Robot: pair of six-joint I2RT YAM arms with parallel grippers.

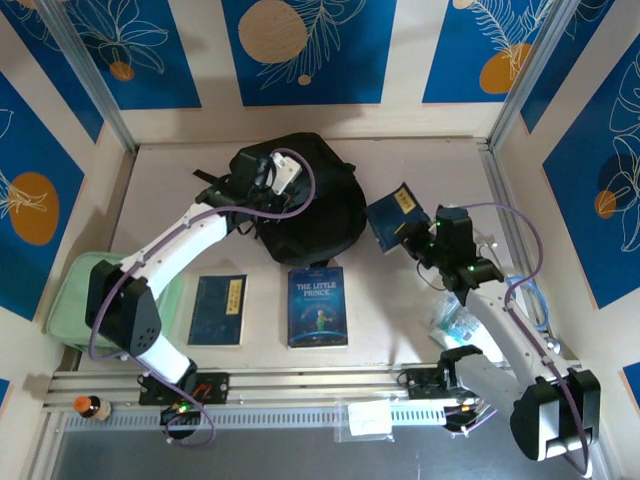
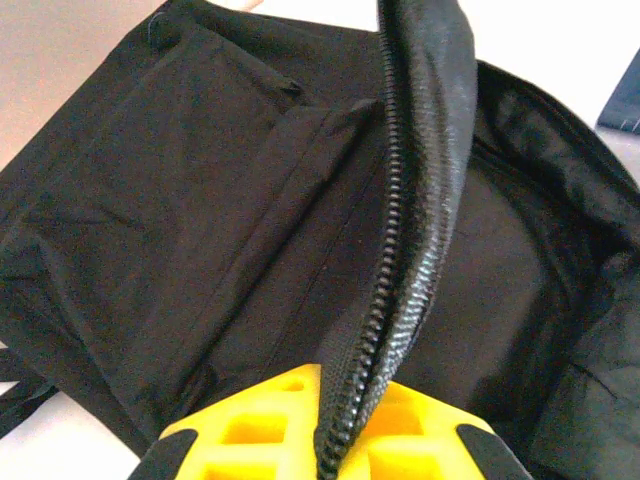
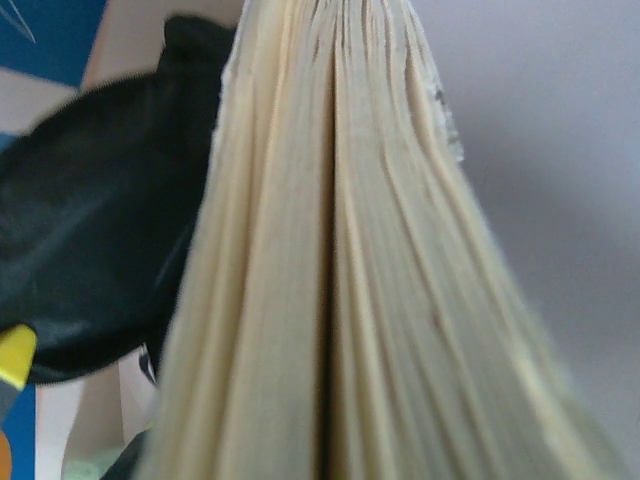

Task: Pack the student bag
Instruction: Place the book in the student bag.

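The left gripper [image 2: 335,432] is clenched on the zip edge [image 2: 398,250] of the student bag [image 1: 322,212]. Its yellow fingers [image 2: 250,430] sit at the bottom of the left wrist view, pinching the flap on either side, and the edge rises from them toward the top of the frame with the dark lining open on both sides. From above, the bag lies at the upper middle of the table [image 1: 400,340], just under the back wall. To its right, the right gripper [image 1: 420,236] is grasping a dark blue book [image 1: 392,214], held tilted just beside the bag's right edge. In the right wrist view the book's cream page edges run up the centre and the bag is a black mass on the left. Lower in the frame, two more books lie flat: a navy book with a yellow label [image 1: 218,310] and The Little Prince [image 1: 318,306] beside it. A mint-green case [image 1: 68,300] rests at the left edge.
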